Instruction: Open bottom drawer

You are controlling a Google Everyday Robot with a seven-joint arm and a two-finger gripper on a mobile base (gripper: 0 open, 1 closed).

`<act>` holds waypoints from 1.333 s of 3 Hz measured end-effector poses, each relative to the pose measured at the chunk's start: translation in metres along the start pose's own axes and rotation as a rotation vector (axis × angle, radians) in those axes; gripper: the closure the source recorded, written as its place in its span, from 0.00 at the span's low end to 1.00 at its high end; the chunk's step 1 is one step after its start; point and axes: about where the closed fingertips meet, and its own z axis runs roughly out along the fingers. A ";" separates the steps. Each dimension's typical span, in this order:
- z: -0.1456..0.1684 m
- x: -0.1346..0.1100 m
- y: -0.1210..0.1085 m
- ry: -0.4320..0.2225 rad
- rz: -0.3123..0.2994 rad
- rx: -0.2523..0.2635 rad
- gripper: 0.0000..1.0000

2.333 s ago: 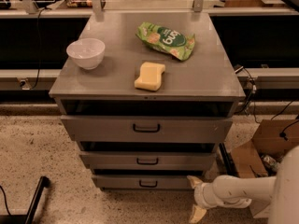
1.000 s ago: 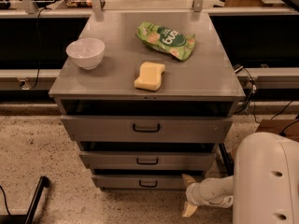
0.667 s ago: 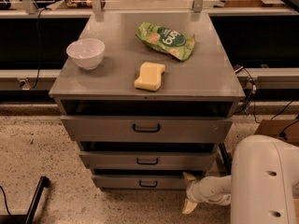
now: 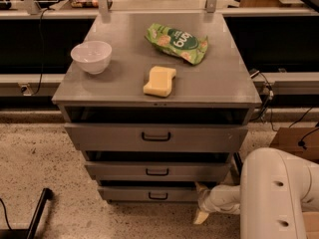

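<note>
**Operator:** Where were the target and the claw at this point?

**Technician:** The bottom drawer [image 4: 130,193] was the lowest of three grey fronts under the front edge of the tabletop [image 4: 219,83]. It looked shut or very nearly so. The claw [image 4: 200,202] sat low, below the front right corner of the tabletop and just beside the right end of that drawer front. Its two tan fingers [image 4: 201,216] stood apart, one above the other, and held nothing.

**Operator:** What did the step require?

**Technician:** In my judgement, the approach to the drawer's right end was complete. The handle lay at the middle of the front, well to the left of the claw. The claw needed to pull the drawer outward from its right end. The spread fingers needed only to pull it by its top edge.

**Operator:** What were the hazards?

**Technician:** The middle drawer [image 4: 119,171] hung directly above, so rising too high risked hooking the wrong drawer [image 4: 157,172]. The pull probably had to run straight outward, square to the front edge, or the drawer could bind. The bowl [image 4: 91,56], sponge [image 4: 160,80] and snack bag [image 4: 177,43] on top were not in the way.
</note>
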 end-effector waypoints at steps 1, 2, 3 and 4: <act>0.010 0.002 -0.006 -0.003 0.008 0.003 0.00; 0.016 0.001 -0.007 -0.009 0.006 -0.002 0.16; 0.016 -0.004 -0.002 -0.017 -0.006 -0.006 0.26; 0.007 -0.008 0.008 -0.027 -0.013 -0.012 0.27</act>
